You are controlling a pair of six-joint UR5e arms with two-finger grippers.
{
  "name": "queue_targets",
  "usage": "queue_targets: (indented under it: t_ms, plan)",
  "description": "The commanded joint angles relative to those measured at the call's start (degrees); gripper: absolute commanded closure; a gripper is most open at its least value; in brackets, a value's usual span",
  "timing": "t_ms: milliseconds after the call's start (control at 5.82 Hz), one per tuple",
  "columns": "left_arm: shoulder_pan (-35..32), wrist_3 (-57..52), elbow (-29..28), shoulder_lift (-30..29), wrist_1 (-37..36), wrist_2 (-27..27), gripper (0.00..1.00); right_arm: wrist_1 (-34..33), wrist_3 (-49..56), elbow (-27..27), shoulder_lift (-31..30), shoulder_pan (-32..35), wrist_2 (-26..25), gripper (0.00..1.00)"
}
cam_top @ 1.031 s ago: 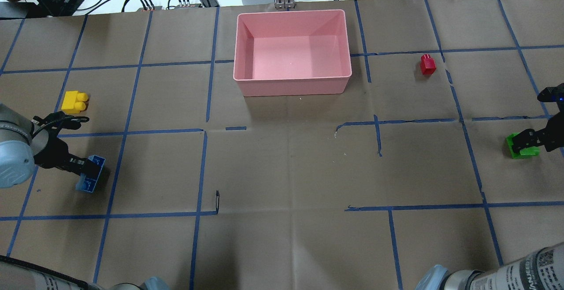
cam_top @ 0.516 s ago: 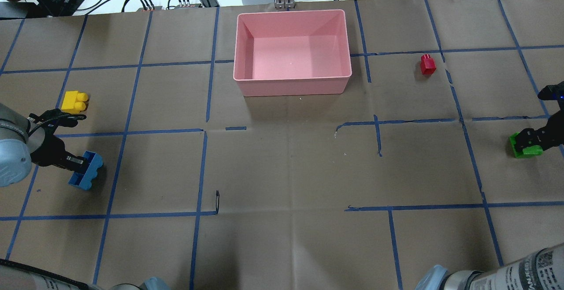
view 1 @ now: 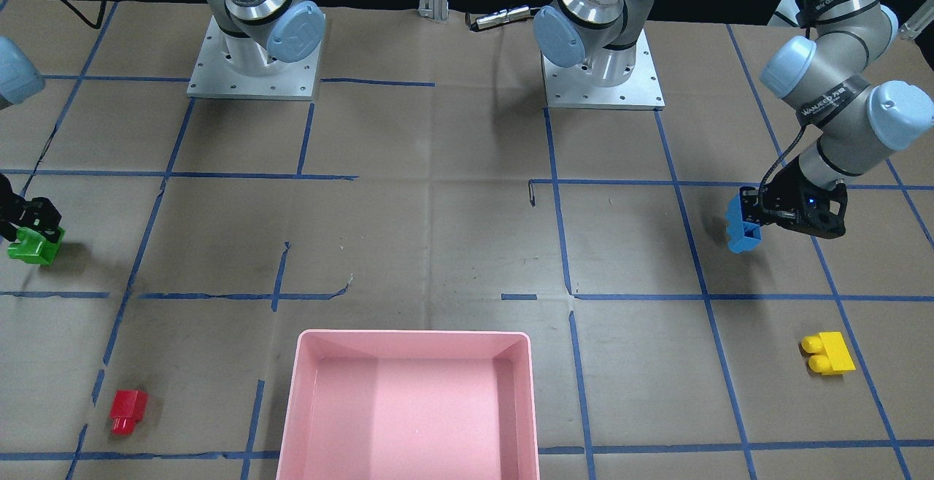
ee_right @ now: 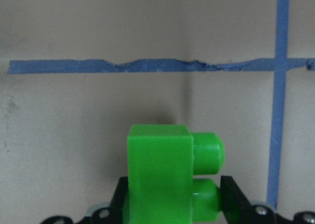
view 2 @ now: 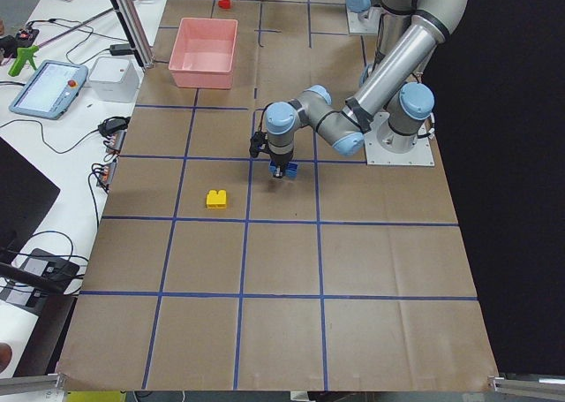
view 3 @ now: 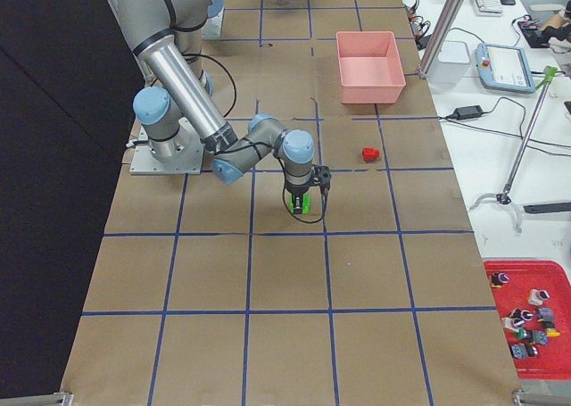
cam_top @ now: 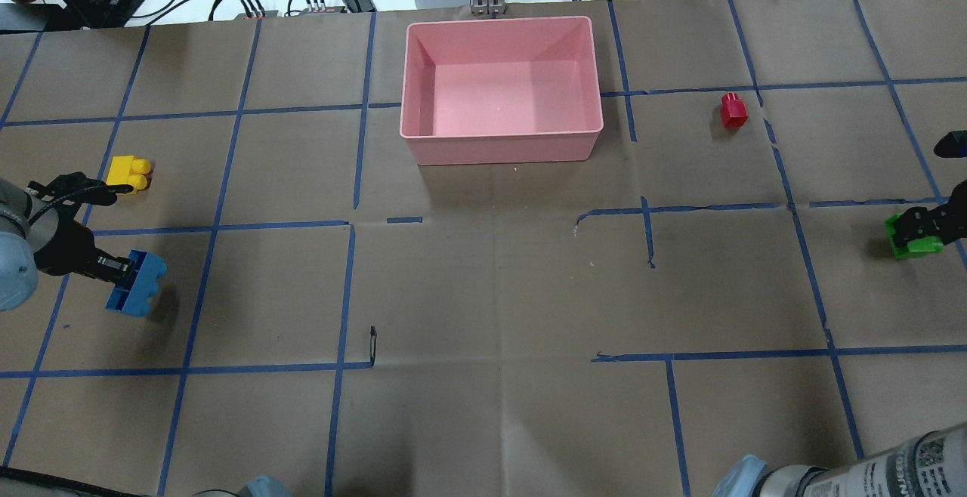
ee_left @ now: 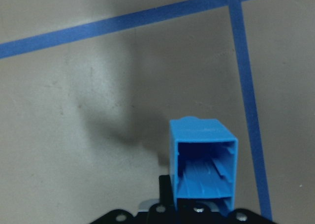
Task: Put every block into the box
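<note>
L gripper [cam_top: 121, 274]: jaws closed on blue brick [cam_top: 137, 297], held clear of table [cam_top: 491, 293]
R gripper [cam_top: 923, 226]: jaws closed on green brick [cam_top: 910, 244]
Outside box [cam_top: 502, 148]: yellow brick [cam_top: 127, 174], red brick [cam_top: 733, 110]

The worktop [cam_top: 483, 293] was viewed steeply from behind the robot [view 1: 598, 20] and from the opposite side, the box [cam_top: 502, 151] being shared by both. From both ends it was seen obliquely from afar; wrist views were taken close, downward.
</note>
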State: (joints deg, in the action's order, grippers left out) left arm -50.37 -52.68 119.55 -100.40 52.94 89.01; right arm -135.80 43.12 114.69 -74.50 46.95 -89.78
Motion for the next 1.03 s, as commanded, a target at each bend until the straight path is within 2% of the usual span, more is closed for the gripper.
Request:
queue_targets:
  t_ms: [0,172,344,516,688,859]
  plan:
    - [-0.17,0.46,-5.25,1.69,5.37,-0.15,1.00,9.68,0.04,-7.93,-6.32,6.26,0.39,0.94]
    - [-0.78,2.90,-14.87,2.40,16.39,-0.24,1.00,15.08,-0.14,-15.99,-6.71,14.23,0.57,0.95]
    - [-3.39,5.54,-26.62,1.28,28.94,-0.24,1.00,15.91,-0.58,-21.73,-5.40,21.71,2.92,0.96]
    - [-4.90,6.61,-31.79,-0.82,32.72,0.02,1.00,15.49,-2.06,-25.61,-2.87,28.39,8.77,0.97]
    - [-5.87,9.40,-32.88,-2.06,32.84,-0.84,1.00,15.31,-7.38,-30.18,0.72,34.55,13.97,0.97]
    - [-11.28,17.70,-33.15,-2.86,31.37,-1.29,1.00,15.22,-11.09,-34.92,6.50,40.18,20.55,0.97]
